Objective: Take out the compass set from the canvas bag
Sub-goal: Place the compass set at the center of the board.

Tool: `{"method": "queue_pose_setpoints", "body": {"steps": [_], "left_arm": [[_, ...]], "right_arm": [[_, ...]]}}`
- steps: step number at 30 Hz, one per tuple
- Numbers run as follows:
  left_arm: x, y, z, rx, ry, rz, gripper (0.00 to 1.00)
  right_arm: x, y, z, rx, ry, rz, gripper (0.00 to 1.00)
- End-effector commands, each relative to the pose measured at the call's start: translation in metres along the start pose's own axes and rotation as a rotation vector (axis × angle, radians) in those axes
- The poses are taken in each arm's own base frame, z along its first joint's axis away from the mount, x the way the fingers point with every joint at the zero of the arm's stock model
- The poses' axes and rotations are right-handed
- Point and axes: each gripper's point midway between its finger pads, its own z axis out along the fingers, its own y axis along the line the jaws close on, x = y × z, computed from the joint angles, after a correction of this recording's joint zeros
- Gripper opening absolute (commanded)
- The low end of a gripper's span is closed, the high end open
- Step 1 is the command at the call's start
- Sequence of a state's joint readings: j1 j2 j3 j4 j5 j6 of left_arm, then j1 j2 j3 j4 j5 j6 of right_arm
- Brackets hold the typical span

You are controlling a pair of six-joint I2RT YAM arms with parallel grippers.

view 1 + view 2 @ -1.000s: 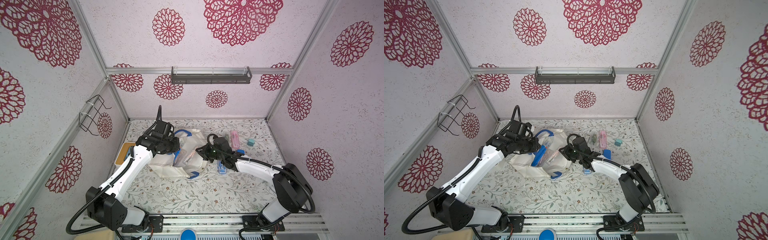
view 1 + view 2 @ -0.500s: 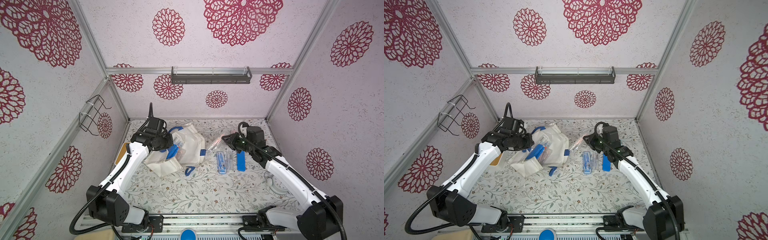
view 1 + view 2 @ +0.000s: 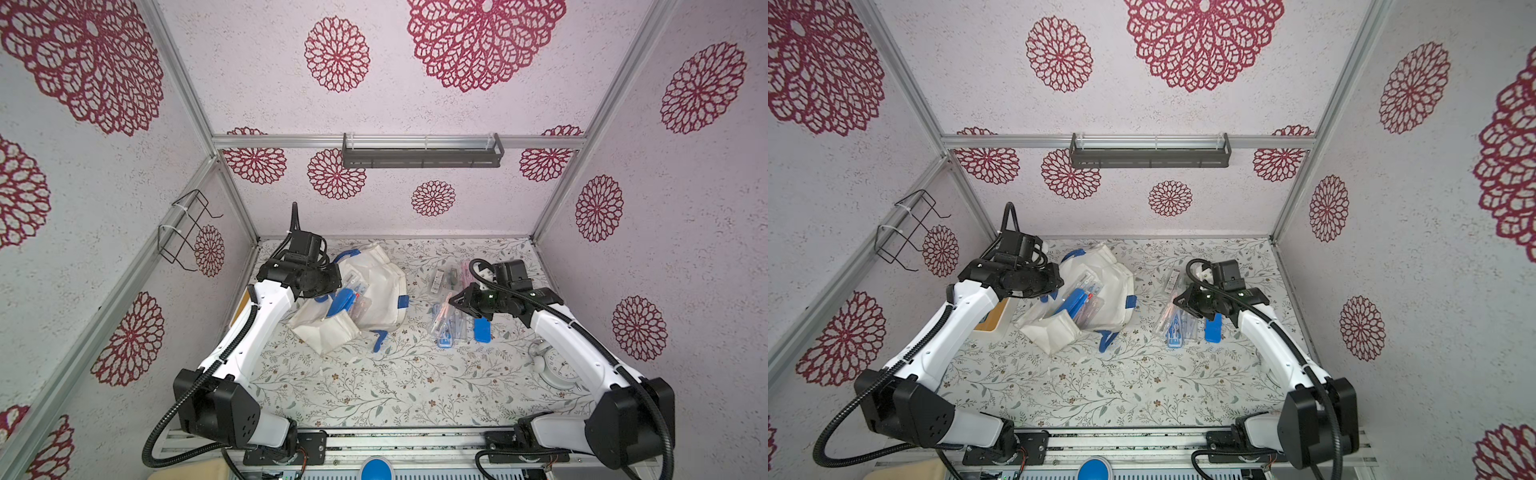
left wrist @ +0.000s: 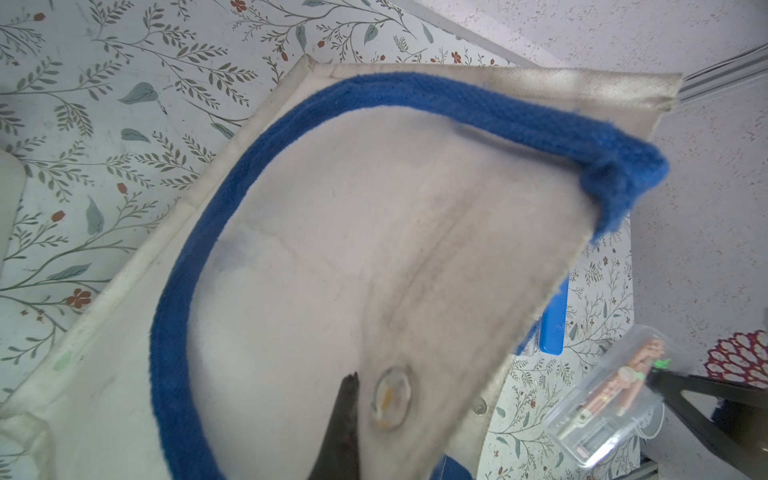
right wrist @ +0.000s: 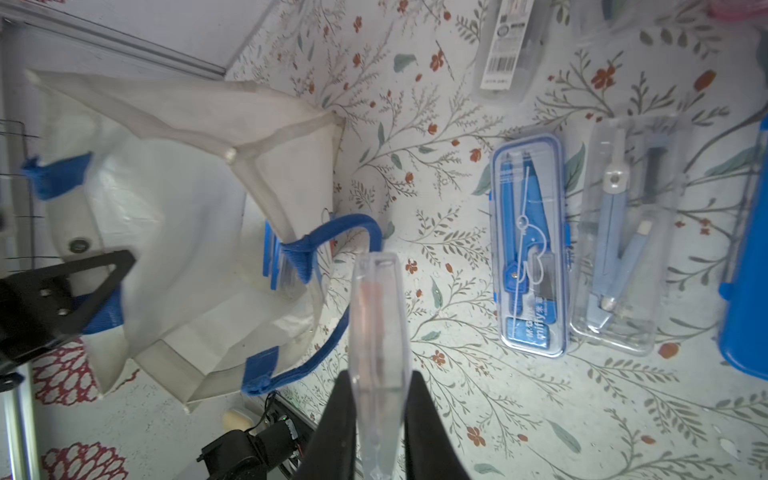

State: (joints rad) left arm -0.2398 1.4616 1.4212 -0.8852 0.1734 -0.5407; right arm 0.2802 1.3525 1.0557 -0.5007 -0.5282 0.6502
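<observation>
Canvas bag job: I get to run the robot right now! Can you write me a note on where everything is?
Left gripper: shut on the canvas bag at its edge.
Right gripper: shut on a clear compass case, in the air, apart from the bag.
Done: that case is out; a blue compass case and a see-through case lie on the table.
Left: set the held case down; more cases show in the bag's mouth.

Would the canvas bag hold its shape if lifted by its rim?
Probably not: the canvas bag sags in creased folds, so it looks floppy. Its mouth gapes, so the cases inside might slide out. Thin fabric suggests little weight.
</observation>
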Motion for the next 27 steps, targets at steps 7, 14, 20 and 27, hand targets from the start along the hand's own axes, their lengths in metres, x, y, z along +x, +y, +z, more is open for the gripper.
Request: {"method": "queue_pose_setpoints", "body": {"steps": [7, 14, 20, 27], "left_arm": [[0.006, 0.010, 0.002, 0.012, -0.002, 0.040, 0.00], [0.009, 0.014, -0.004, -0.004, 0.005, 0.011, 0.00], [0.005, 0.014, -0.009, -0.014, -0.011, -0.026, 0.00], [0.010, 0.015, -0.012, -0.007, -0.015, -0.083, 0.00]], "right_arm": [[-0.010, -0.013, 0.050, 0.044, 0.095, -0.071, 0.13], [-0.069, -0.008, 0.094, 0.053, 0.113, -0.138, 0.12], [-0.117, -0.008, 0.129, 0.085, 0.164, -0.219, 0.12], [-0.154, -0.027, 0.155, 0.098, 0.194, -0.221, 0.12]]}}
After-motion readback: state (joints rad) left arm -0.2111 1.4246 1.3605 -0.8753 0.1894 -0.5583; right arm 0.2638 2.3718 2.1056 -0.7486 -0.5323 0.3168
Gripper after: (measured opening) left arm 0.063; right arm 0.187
